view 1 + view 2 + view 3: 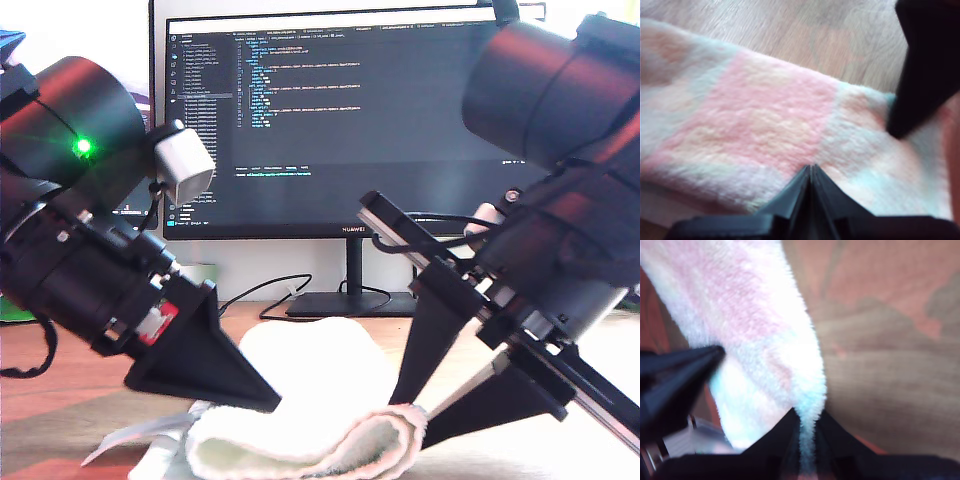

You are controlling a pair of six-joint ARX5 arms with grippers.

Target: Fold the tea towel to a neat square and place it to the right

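The tea towel (310, 440) lies bunched on the wooden table, low in the middle of the exterior view, with one end folded back in a loop. Its pink, mint and white checks fill the first wrist view (765, 125). My second gripper (418, 412), on the arm at the exterior view's right, is shut on the towel's fluffy edge (807, 390), which runs between its fingers (807, 420). My first gripper (268, 400), at the exterior view's left, is shut, its tips (811, 169) against the cloth with none showing between them. The two grippers sit close together.
A monitor (340, 110) showing code stands behind the table on a black base (350, 300), with a cable (260, 290) beside it. A pale flat scrap (130, 440) lies by the towel at the exterior view's lower left. Bare wood (890, 365) shows around the towel.
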